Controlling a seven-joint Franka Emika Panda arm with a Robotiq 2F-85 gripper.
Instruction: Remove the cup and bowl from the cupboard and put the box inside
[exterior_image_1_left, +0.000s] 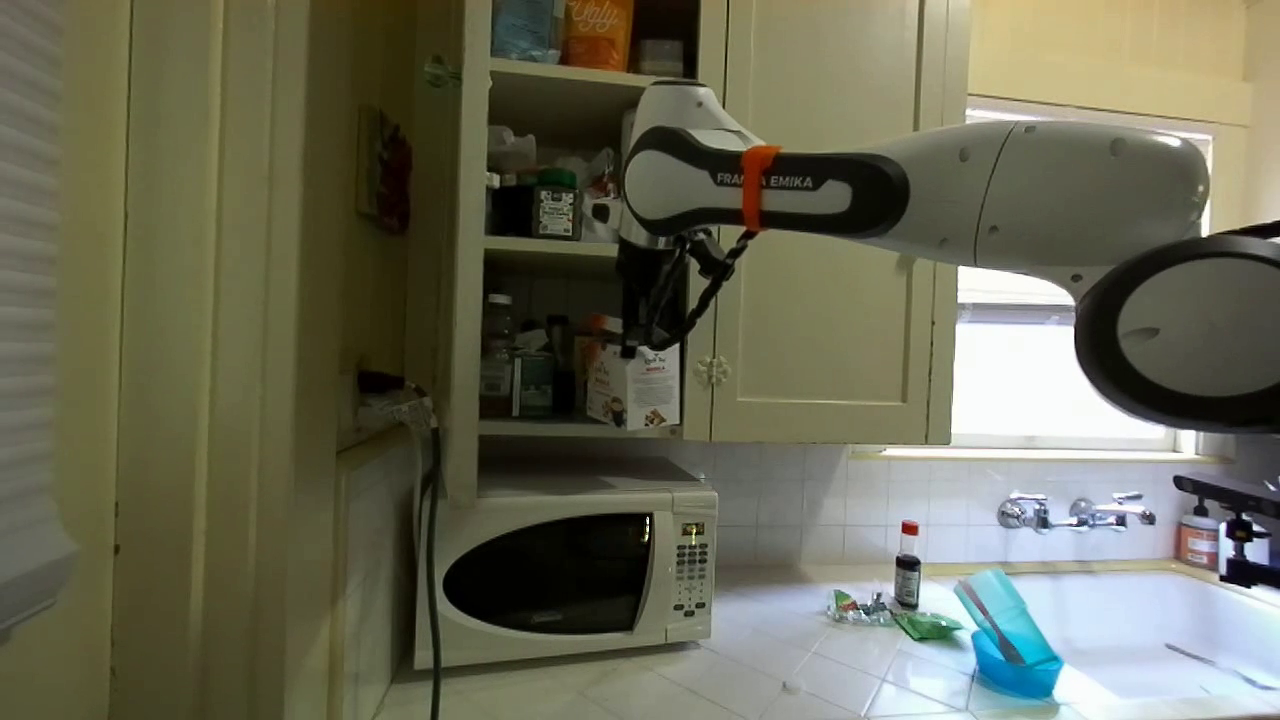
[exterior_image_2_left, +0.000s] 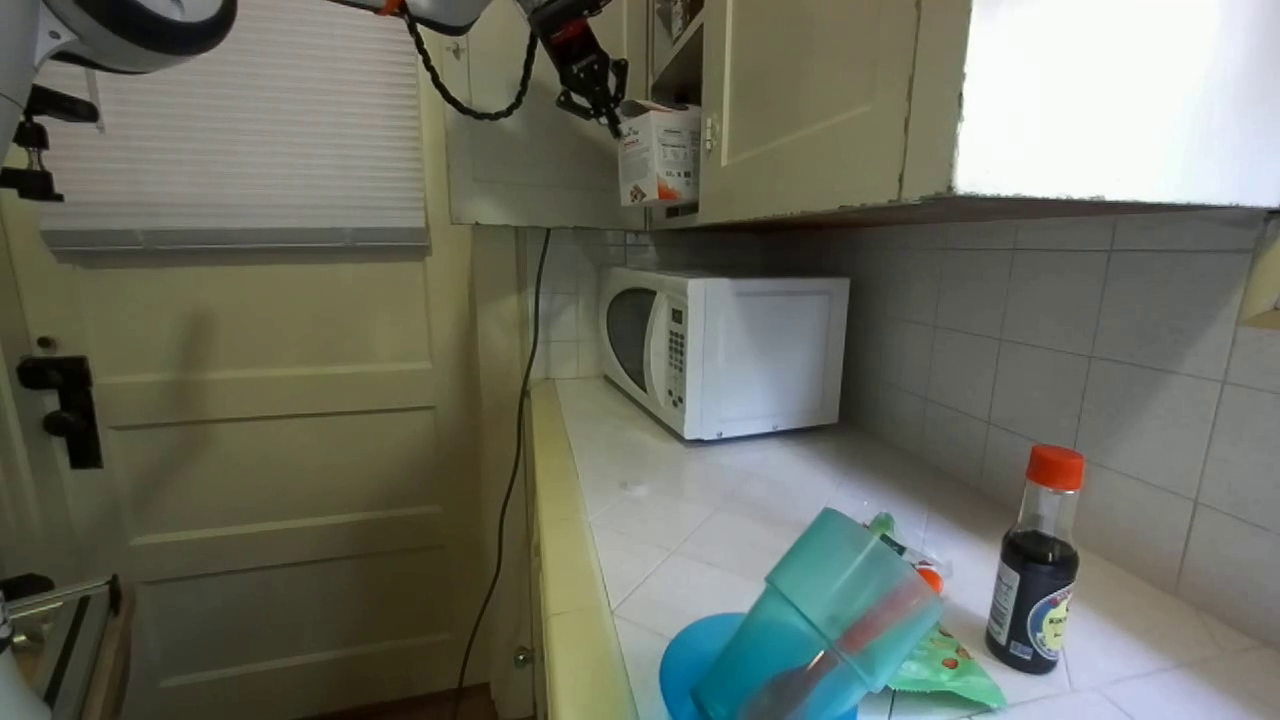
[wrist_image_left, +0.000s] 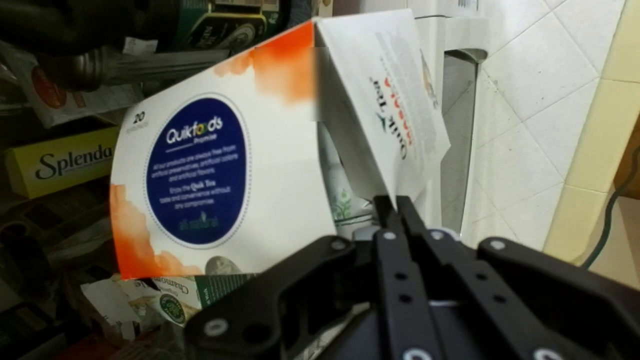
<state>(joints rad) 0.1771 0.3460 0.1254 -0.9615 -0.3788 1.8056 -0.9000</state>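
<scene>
Claw (wrist_image_left: 393, 204): one; I have it clenched on the upper edge of the tea box (exterior_image_1_left: 645, 392).
Tea box: one, at the mouth of the cupboard (exterior_image_1_left: 530, 429), by the lowest of three shelves.
Cup (exterior_image_1_left: 1000, 605) and bowl (exterior_image_1_left: 1020, 680): one each, at the box's four o'clock in an exterior view; the cup leans in the bowl.
Red-capped bottle (exterior_image_1_left: 907, 580): one, at the cup's ten o'clock.
Microwave (exterior_image_1_left: 550, 650): one, toward the box's seven.

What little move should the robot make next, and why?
Probably ease the box deeper into the cupboard before letting go: the gripper appears pinched on the box's cardboard, and in an exterior view the box juts out past the cupboard's front.
</scene>
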